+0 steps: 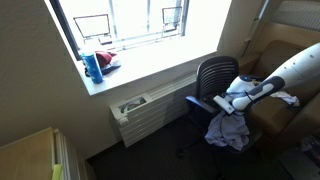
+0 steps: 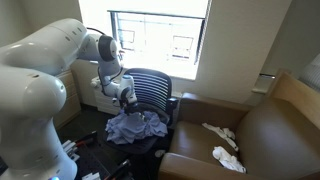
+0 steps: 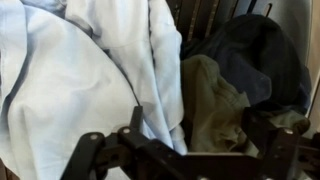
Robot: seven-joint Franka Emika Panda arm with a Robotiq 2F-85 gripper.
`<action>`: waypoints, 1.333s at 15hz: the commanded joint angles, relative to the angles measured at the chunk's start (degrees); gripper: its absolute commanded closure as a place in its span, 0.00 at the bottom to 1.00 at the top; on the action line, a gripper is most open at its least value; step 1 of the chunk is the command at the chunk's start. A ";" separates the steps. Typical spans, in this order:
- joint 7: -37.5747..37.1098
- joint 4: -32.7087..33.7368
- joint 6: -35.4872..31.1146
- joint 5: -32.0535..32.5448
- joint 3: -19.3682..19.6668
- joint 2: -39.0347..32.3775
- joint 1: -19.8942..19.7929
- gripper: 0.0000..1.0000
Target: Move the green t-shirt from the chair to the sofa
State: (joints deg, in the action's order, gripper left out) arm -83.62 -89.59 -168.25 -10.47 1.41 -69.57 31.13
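Observation:
In the wrist view the olive-green t-shirt (image 3: 212,100) lies crumpled between a light blue garment (image 3: 80,70) and a dark blue one (image 3: 250,50). My gripper (image 3: 200,128) is open just above the pile, with one finger on each side of the green t-shirt. In both exterior views the gripper (image 1: 233,101) (image 2: 129,98) hangs over the clothes heap (image 1: 228,128) (image 2: 135,126) on the black office chair (image 1: 214,78) (image 2: 155,84). The green t-shirt cannot be picked out there. The brown sofa (image 1: 268,112) (image 2: 262,140) stands beside the chair.
Two white cloths (image 2: 222,133) (image 2: 229,158) lie on the sofa seat. A windowsill behind the chair holds a blue bottle (image 1: 93,66) and a red item. A radiator (image 1: 140,108) sits under the window. The sofa's wooden frame (image 2: 300,100) rises at the far end.

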 commanded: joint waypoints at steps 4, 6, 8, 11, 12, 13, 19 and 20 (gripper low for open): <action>-1.86 0.64 -3.56 -1.05 2.83 -0.96 2.49 0.00; -4.23 0.88 -2.85 -1.46 5.24 -1.00 4.05 0.00; -2.27 0.43 -2.24 -0.59 3.34 -0.41 2.50 0.00; -2.27 0.43 -2.22 -0.59 3.25 -0.41 2.53 0.00; -0.95 1.02 -4.33 -0.65 1.27 -0.77 1.15 0.00; -1.11 2.00 -4.38 -0.82 1.05 -1.32 1.10 0.00; -2.05 1.79 -3.01 -0.81 1.99 -0.84 2.48 0.00; -2.05 1.79 -3.01 -0.80 2.05 -0.84 2.48 0.00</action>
State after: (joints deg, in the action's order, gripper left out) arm -86.23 -87.97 -171.31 -10.61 3.37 -70.28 33.47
